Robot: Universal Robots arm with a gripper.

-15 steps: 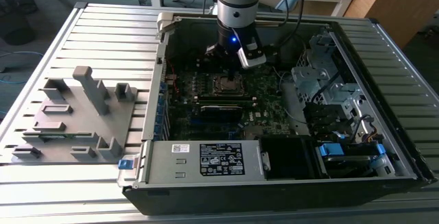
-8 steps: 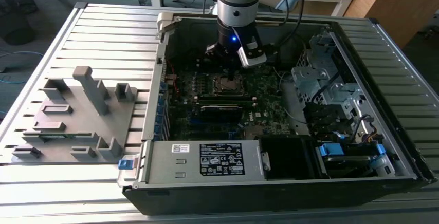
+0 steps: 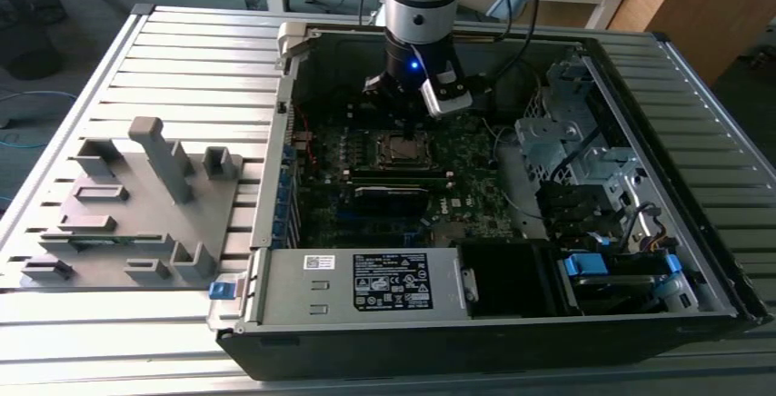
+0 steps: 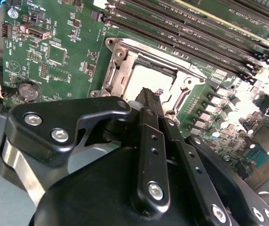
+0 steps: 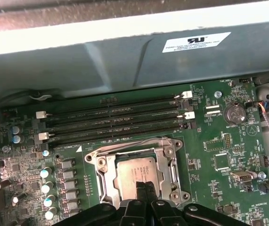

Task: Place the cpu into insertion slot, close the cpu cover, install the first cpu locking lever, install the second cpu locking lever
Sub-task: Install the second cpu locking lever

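Right now your gripper (image 5: 145, 186) has its fingers pressed together, holding nothing, with the tips just over the cpu (image 5: 135, 170). The cpu already lies in the insertion slot (image 4: 125, 70), and the cpu cover (image 5: 165, 162) looks closed around it. Mind the risk: pressing down on the bare chip could stress the socket beneath, or the tips could slide off the smooth metal.
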